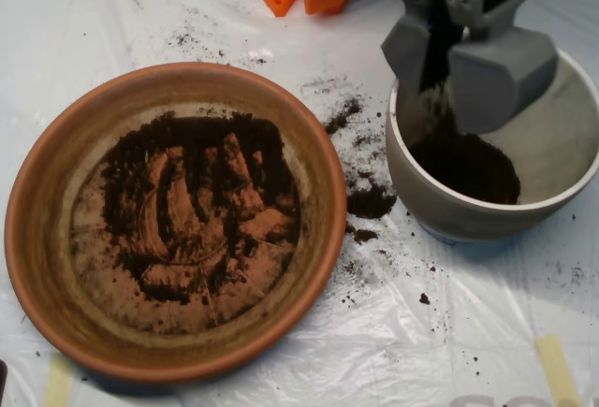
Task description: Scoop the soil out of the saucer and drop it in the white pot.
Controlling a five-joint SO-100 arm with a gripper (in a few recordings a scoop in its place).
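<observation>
Hanging mouth-down over the white pot (562, 203), scoop (438, 112) w/ halves spread apart, soil (468, 166) piled below, saucer (37, 239) at left.

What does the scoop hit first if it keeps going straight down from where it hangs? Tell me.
Most likely the soil heaped inside the white pot. The scoop hangs over the pot's mouth, its jaws parted, pointing down at that heap. Height above it is unclear from overhead.

Readable text: you have none to read anywhere here.
Saucer (37, 192): you see a plain clay rim, no stamp or mark.
White pot (562, 154): you see a smooth wall, no label or number.
Scoop (459, 75): you see grey shells, no brand or lettering.
</observation>
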